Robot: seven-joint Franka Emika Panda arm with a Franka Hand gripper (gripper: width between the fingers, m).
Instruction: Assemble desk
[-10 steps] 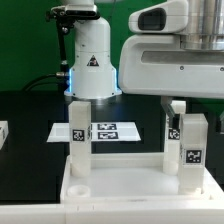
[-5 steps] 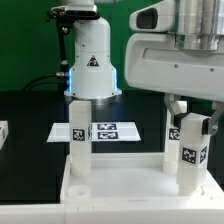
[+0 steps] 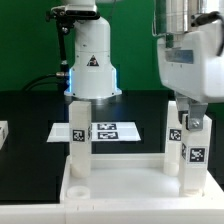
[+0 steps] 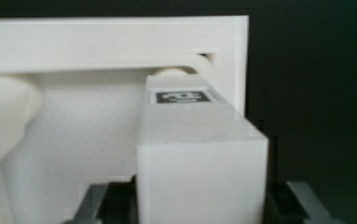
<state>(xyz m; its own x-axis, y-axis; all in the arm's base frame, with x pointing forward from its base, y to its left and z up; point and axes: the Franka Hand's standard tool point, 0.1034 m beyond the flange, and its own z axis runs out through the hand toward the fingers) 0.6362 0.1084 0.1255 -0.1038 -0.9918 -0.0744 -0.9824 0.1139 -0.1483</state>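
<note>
Seating a tall white plastic block leg (image 3: pixel 190 155) upright in a corner socket, exterior view's right, of the flat white rimmed desk panel (image 3: pixel 120 186) (matching leg (image 3: pixel 78 135) already up at that view's left). Pinched at its top by the half-closed two-finger gripper (image 3: pixel 190 118). Next, probably: screw it home, staying vertical.

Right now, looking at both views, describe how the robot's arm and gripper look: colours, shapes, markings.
The arm is glossy white with rounded casings. Its base carries a black triangular mark and shows a blue glow low down. The gripper has a boxy white body and two slim fingers, which look dark grey in the wrist view.
</note>
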